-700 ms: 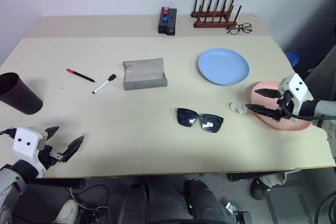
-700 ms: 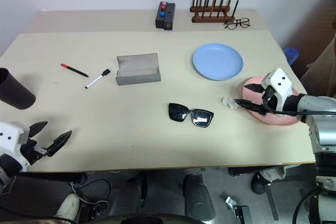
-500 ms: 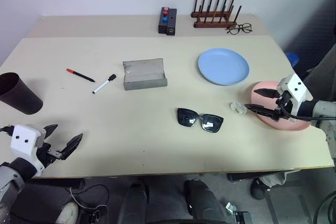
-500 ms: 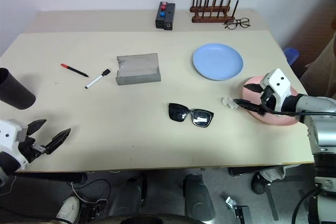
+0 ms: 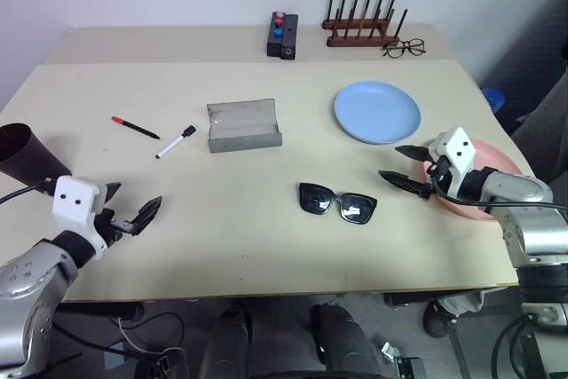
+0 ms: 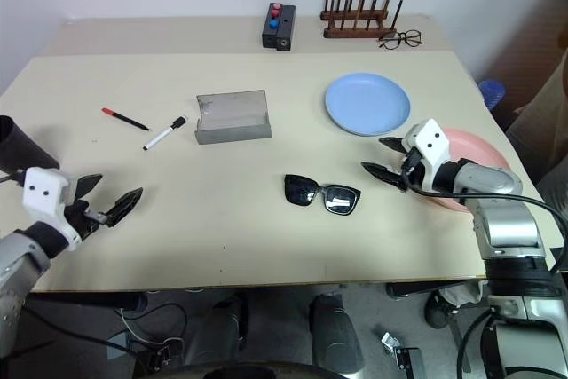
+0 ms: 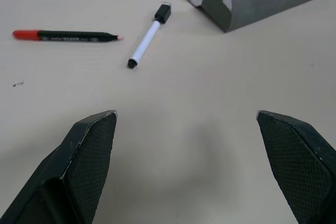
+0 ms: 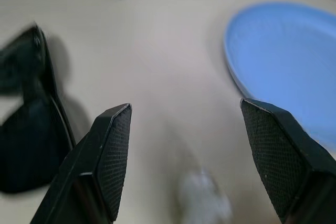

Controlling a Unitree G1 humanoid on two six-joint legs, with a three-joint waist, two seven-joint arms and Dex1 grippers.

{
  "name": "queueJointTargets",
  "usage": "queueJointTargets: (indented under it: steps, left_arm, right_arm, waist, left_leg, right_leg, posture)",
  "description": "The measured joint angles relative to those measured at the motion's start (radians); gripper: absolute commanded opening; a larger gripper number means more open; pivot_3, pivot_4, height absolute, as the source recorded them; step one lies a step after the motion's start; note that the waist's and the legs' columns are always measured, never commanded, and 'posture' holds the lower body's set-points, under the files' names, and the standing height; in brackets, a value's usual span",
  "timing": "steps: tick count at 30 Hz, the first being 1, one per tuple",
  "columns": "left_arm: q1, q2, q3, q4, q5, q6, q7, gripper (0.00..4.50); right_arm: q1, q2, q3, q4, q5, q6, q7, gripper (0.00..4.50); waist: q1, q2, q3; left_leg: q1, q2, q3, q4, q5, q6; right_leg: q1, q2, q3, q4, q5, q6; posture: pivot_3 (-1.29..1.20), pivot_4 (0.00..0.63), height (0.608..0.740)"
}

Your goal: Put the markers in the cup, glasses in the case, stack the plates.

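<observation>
While the beige tabletop (image 5: 266,237) carries every item, both containers hold nothing: the grey case (image 5: 244,125) stands lid-up at centre, and the dark cup (image 5: 27,155) sits at the left edge. Light blue plate (image 5: 377,112) lies right of the case, pink plate (image 5: 497,185) near the right edge. Sunglasses (image 5: 337,202) lie just beside the right pincer (image 5: 404,166), fingers apart; left pincer (image 5: 129,205) likewise spread. Two markers (image 5: 175,142) lie between cup and case.
</observation>
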Motion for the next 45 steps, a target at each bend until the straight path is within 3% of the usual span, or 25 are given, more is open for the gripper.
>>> queueJointTargets:
  steps: [4,9,13,15,18,24,32,35,42,45]
  left_arm:
    - [-0.152,0.086,-0.069,0.092,0.014,0.11,0.001,4.45]
    - [-0.575,0.157,-0.24,0.332,0.064,0.278,0.004,4.45]
    - [-0.868,0.114,-0.386,0.626,0.146,0.29,-0.022,4.45]
    - [-0.903,0.105,-0.421,0.676,0.166,0.279,-0.039,4.45]
    - [-1.09,0.038,-0.555,1.019,0.275,0.231,-0.103,4.45]
    - [-1.229,-0.028,-0.64,1.313,0.38,0.126,-0.195,4.45]
    - [-1.294,-0.047,-0.64,1.434,0.436,0.108,-0.272,4.45]
    - [-1.295,-0.046,-0.637,1.438,0.447,0.106,-0.282,3.6]
    - [-1.27,-0.034,-0.611,1.394,0.456,0.132,-0.303,0.14]
    - [-1.243,-0.033,-0.587,1.349,0.454,0.135,-0.296,0.03]
  right_arm:
    - [0.056,0.046,0.026,-0.222,0.041,0.088,-0.051,3.39]
    - [0.071,0.144,0.12,-0.458,0.097,0.211,-0.134,3.39]
    - [0.051,0.231,0.219,-0.524,0.107,0.262,-0.189,3.39]
    - [0.046,0.248,0.259,-0.543,0.108,0.27,-0.199,3.39]
    - [0.055,0.293,0.299,-0.549,0.092,0.274,-0.244,3.39]
    - [0.049,0.302,0.321,-0.551,0.097,0.281,-0.256,3.39]
    - [0.027,0.289,0.3,-0.552,0.115,0.293,-0.244,3.39]
    - [0.001,0.294,0.302,-0.551,0.115,0.293,-0.244,3.39]
    - [-0.019,0.303,0.313,-0.534,0.115,0.293,-0.237,3.39]
    - [-0.034,0.307,0.318,-0.516,0.114,0.292,-0.231,3.39]
  waist:
    - [0.004,-0.001,0.0]
    - [0.018,-0.002,-0.001]
    - [0.021,-0.002,-0.001]
    - [0.016,-0.002,-0.001]
    - [0.024,-0.002,-0.001]
    - [0.021,-0.002,-0.001]
    - [0.021,-0.002,0.0]
    - [0.021,-0.002,0.0]
    - [0.022,-0.002,0.0]
    - [0.023,-0.002,0.0]
  left_leg:
    - [0.0,0.0,-0.001,0.0,0.0,0.0]
    - [0.0,0.0,-0.002,0.002,0.0,0.0]
    - [0.0,0.0,-0.002,0.001,0.0,0.0]
    - [-0.001,0.0,-0.002,0.0,0.0,0.0]
    - [-0.001,0.0,-0.006,0.0,0.0,0.0]
    - [-0.002,0.0,-0.005,0.0,0.0,0.0]
    - [-0.002,0.0,-0.006,0.0,0.0,0.0]
    - [-0.002,0.0,-0.006,0.0,0.0,0.0]
    - [-0.002,0.0,-0.006,0.0,0.0,0.0]
    - [-0.002,0.0,-0.006,0.001,0.0,0.0]
  right_leg:
    - [0.0,0.0,0.0,0.001,0.0,0.0]
    - [0.001,0.001,0.0,0.002,0.0,0.0]
    - [0.0,0.001,-0.001,0.002,0.0,0.002]
    - [0.0,0.001,-0.001,0.001,0.0,0.003]
    - [0.0,0.003,-0.005,0.004,0.0,0.006]
    - [0.0,0.001,-0.004,0.003,0.0,0.004]
    - [0.0,0.002,-0.005,0.004,0.0,0.007]
    - [0.0,0.002,-0.005,0.004,0.0,0.007]
    - [0.0,0.001,-0.005,0.004,0.001,0.007]
    - [0.0,0.001,-0.005,0.005,0.001,0.007]
  posture:
    - [0.0,0.15,0.738]
    - [0.0,0.15,0.738]
    - [0.0,0.15,0.738]
    - [0.0,0.15,0.738]
    - [0.0,0.15,0.738]
    - [0.0,0.15,0.738]
    - [0.0,0.15,0.738]
    - [0.0,0.15,0.738]
    - [0.0,0.15,0.738]
    - [0.0,0.15,0.738]
